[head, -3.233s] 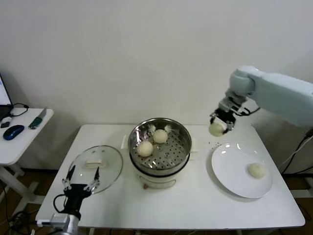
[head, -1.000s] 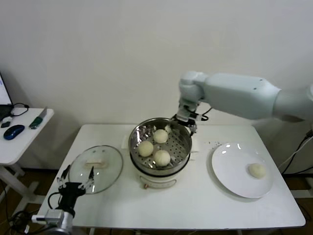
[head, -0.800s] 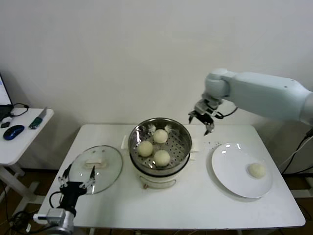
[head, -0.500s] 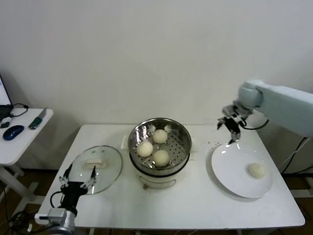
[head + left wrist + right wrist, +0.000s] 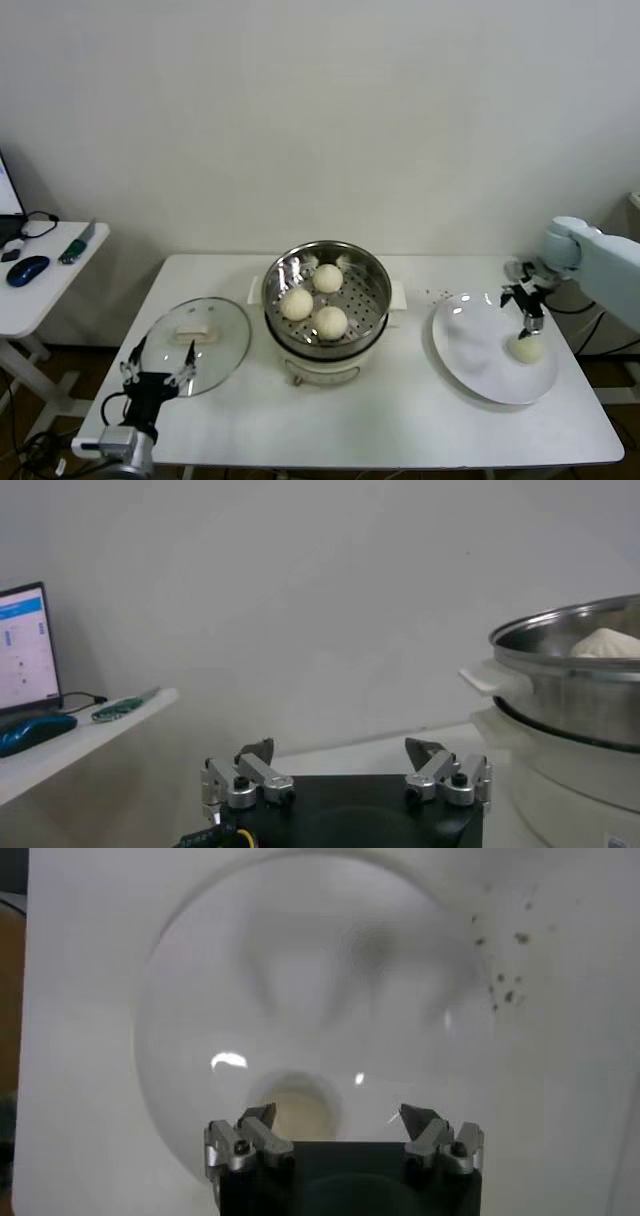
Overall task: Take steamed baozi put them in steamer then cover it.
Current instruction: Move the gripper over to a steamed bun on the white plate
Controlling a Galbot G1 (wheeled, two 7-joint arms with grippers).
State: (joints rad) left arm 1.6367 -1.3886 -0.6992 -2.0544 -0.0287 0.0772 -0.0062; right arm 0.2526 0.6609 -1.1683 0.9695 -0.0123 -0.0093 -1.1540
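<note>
Over the plate [image 5: 470, 350], right gripper [image 5: 524, 300] open above the last baozi [image 5: 524, 348]; three sit in steamer [image 5: 372, 272]. Lid [image 5: 215, 335] off; left gripper [image 5: 158, 372] open, idle.

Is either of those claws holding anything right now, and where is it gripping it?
No, nothing is held. The right gripper hangs open just above the last baozi on the plate, not gripping it. The left gripper waits open beside the glass lid.

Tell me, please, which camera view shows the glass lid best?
The head view: the glass lid lies whole on the table, beside the steamer, just beyond the open left pincer. Neither wrist view shows it.
</note>
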